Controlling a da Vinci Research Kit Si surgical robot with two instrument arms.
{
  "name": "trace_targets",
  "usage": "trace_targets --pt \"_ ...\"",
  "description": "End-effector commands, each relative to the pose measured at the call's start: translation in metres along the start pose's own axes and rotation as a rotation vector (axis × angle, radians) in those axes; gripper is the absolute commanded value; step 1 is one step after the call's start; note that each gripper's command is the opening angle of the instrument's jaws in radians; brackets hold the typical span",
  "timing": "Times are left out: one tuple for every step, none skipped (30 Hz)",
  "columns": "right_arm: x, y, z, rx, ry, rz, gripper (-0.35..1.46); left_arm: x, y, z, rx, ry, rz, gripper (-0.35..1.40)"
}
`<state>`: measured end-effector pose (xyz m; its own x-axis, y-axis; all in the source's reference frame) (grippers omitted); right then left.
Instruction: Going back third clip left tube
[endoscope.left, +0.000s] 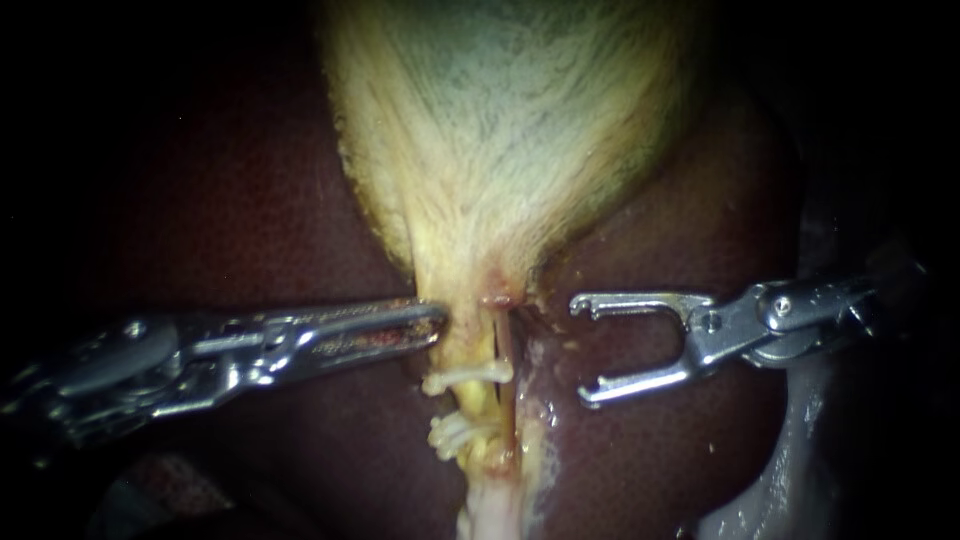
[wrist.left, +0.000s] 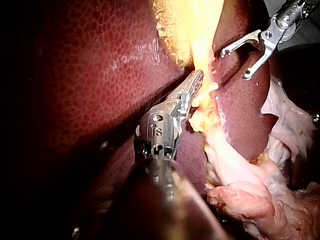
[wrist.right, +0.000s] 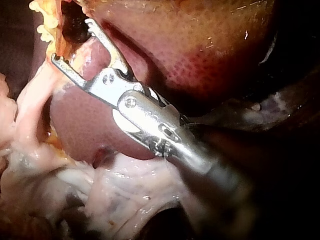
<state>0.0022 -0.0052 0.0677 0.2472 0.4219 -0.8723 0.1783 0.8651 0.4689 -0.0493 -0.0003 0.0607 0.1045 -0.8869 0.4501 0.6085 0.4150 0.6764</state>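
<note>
Left tube (endoscope.left: 482, 345) runs down from the gallbladder (endoscope.left: 500, 130) neck, mid view, w/ liver (endoscope.left: 250, 200) on both sides. It carries one white clip (endoscope.left: 468, 377) and, just below, a white lump (endoscope.left: 455, 437) that may be two more clips; I cannot count them for sure. Your left instr. (endoscope.left: 440, 318) has its jaws closed on the tube's edge, just above the clip. Your right instr. (endoscope.left: 580, 350) has its jaws wide apart and empty, near the tube on the other side, not touching.

So clipping looks done, and the step in hand, I think, is the retreat of the right instr. Next: pull it straight back along its shaft, jaws clear of the liver, and hold the left instr. steady.
</note>
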Motion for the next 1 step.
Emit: trace_targets --pt "0.0 0.0 0.0 0.0 0.0 0.0 0.6 0.0 0.0 0.0 0.001 0.0 0.0 -0.35"
